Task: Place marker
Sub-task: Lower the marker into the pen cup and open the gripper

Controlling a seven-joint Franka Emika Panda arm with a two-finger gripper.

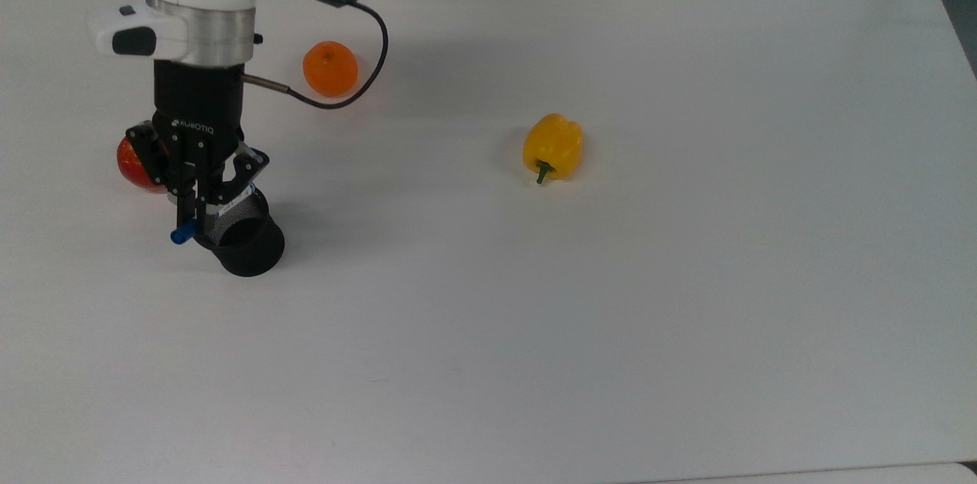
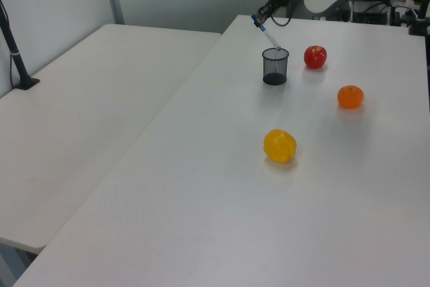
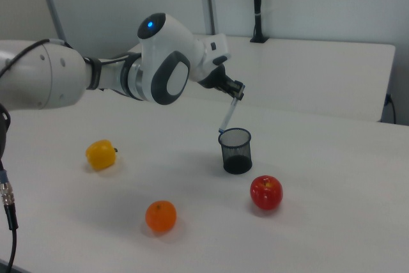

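Observation:
My gripper (image 1: 201, 214) is shut on the marker (image 1: 181, 237), a slim white pen with a blue cap, and holds it tilted above the black mesh cup (image 1: 243, 243). In the left view the marker (image 2: 266, 33) slants down from the gripper (image 2: 263, 15), its lower end right at the cup's (image 2: 275, 67) rim. The right view shows the gripper (image 3: 235, 92) above and just behind the cup (image 3: 235, 151), with the marker (image 3: 227, 116) pointing down into its mouth. The blue cap end sticks out past the fingers at the top view's left.
A red apple (image 1: 131, 164) sits partly behind the gripper, close to the cup. An orange (image 1: 330, 69) lies farther back and a yellow pepper (image 1: 552, 147) lies mid-table. The white table (image 1: 611, 316) stretches wide toward the top view's right and bottom.

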